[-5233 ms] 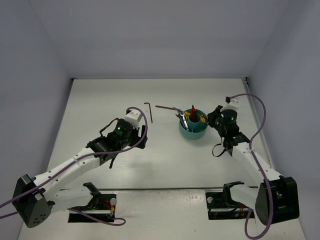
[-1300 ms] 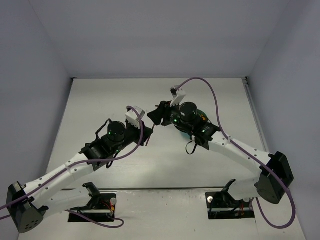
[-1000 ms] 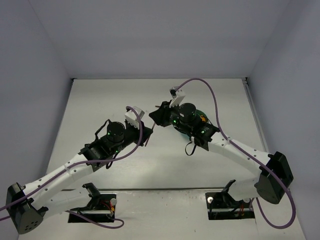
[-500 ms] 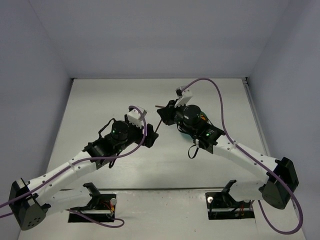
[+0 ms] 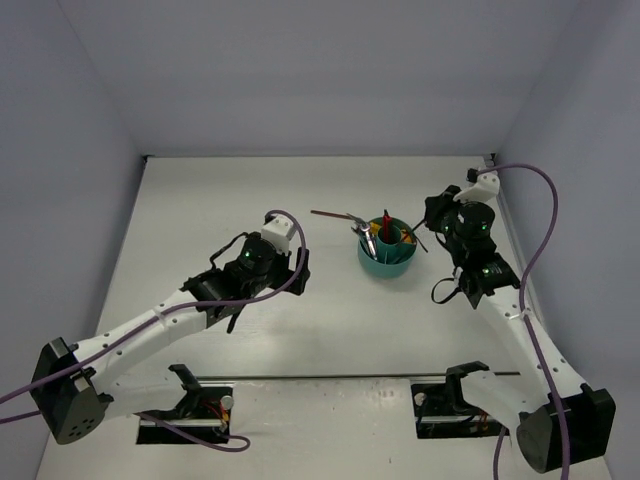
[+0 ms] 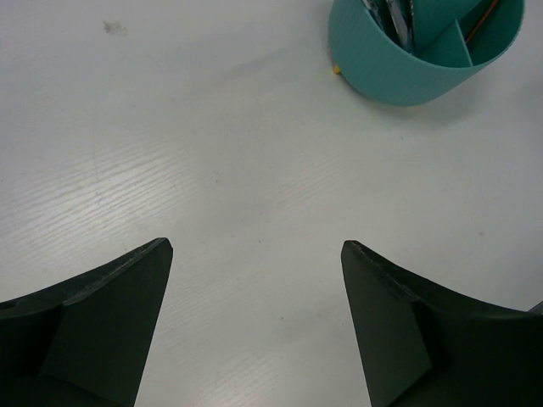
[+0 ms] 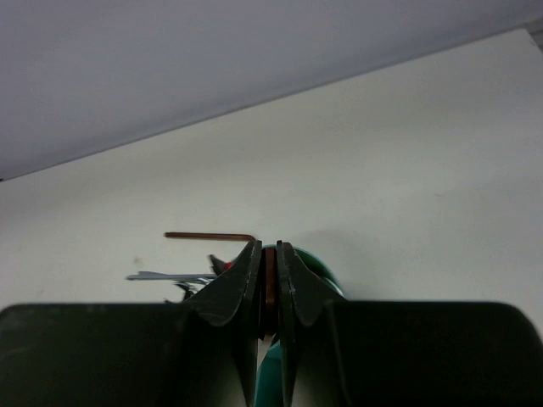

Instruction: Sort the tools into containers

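Observation:
The round teal tub (image 5: 393, 264) stands right of the table's middle, with a red-handled tool (image 5: 386, 222) and a silver wrench (image 5: 368, 238) upright in its compartments. A dark hex key (image 5: 330, 213) pokes out left over its far rim. My right gripper (image 5: 430, 225) hovers just right of the tub, shut on another hex key (image 5: 416, 240). In the right wrist view that hex key (image 7: 210, 236) bends down between the shut right gripper (image 7: 268, 244), above the tub (image 7: 327, 267). My left gripper (image 5: 298, 268) is open and holds nothing, left of the tub. Below the left gripper (image 6: 256, 246) is bare table, with the tub (image 6: 399, 76) ahead and to the right.
Pale walls close in the white table on the left (image 5: 60, 200), the right (image 5: 585, 200) and the far side. Purple cables loop off both arms. The arm bases and their mounts sit at the near edge.
The two grippers met left of the tub. The left opened and let go of the hex key; the right shut on it and swung right, past the tub.

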`<control>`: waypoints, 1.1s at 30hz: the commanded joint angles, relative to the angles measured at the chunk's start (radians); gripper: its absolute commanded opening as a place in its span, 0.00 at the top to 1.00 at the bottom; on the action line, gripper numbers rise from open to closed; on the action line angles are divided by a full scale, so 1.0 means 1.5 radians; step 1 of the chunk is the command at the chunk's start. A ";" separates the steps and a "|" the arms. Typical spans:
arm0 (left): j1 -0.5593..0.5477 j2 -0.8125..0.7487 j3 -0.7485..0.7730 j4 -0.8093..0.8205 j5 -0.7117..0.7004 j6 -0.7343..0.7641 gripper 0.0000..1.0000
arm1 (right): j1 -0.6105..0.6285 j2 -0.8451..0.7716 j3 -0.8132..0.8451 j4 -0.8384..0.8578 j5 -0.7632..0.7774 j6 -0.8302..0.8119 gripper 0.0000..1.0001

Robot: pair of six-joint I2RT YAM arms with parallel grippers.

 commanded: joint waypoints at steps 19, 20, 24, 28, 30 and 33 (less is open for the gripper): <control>0.009 0.059 0.065 -0.015 -0.003 -0.010 0.22 | -0.064 0.128 -0.112 0.152 -0.070 0.066 1.00; 0.009 0.062 0.066 -0.015 -0.002 -0.010 0.22 | -0.063 0.131 -0.115 0.154 -0.071 0.068 0.98; 0.010 0.071 0.072 -0.013 -0.019 -0.006 0.22 | -0.061 0.132 -0.128 0.156 -0.063 0.070 0.84; 0.015 0.091 0.088 0.003 -0.031 0.014 0.22 | -0.061 0.122 -0.136 0.156 -0.063 0.071 0.72; 0.026 0.112 0.103 0.008 -0.029 0.025 0.22 | -0.061 0.115 -0.133 0.152 -0.063 0.070 0.65; 0.065 0.155 0.140 0.012 -0.003 0.030 0.22 | -0.061 0.098 -0.124 0.138 -0.063 0.067 0.61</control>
